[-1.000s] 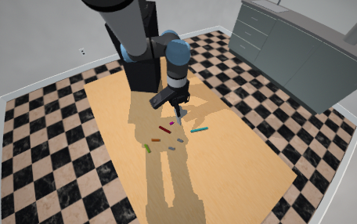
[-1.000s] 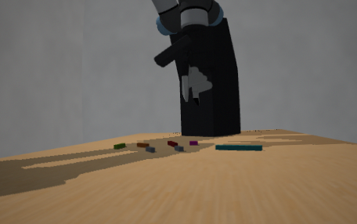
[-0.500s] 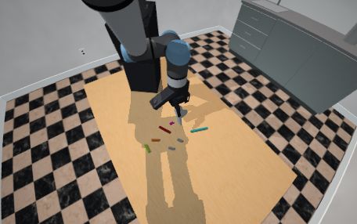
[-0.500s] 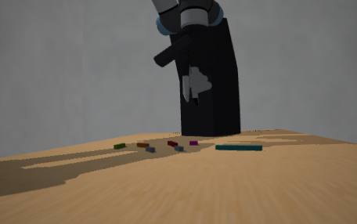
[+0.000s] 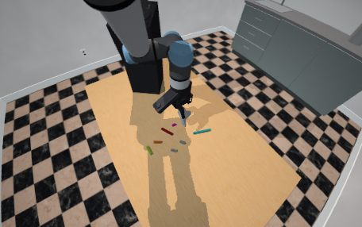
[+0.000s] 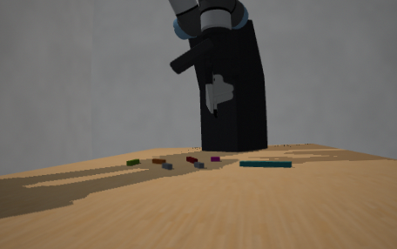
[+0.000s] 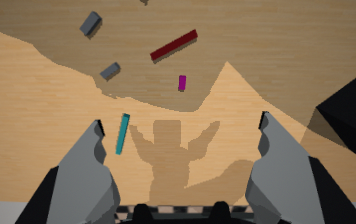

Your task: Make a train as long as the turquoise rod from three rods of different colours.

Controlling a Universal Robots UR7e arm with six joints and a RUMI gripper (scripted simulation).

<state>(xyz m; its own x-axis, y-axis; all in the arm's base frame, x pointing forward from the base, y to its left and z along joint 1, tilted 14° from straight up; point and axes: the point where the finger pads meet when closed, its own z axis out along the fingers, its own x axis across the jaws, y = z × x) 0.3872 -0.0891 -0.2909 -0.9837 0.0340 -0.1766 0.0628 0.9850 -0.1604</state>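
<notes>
No train is begun: the gripper [image 7: 180,150] hangs spread and empty above the wooden surface [image 5: 246,167], the long turquoise rod [image 5: 202,131] lying nearby, so the next move is likely descending on a first rod.

No text, label, brand, number or sign can be read in any of the three views — nothing legible is carried by the rods, the arm, the wooden table top or the cabinets.
</notes>
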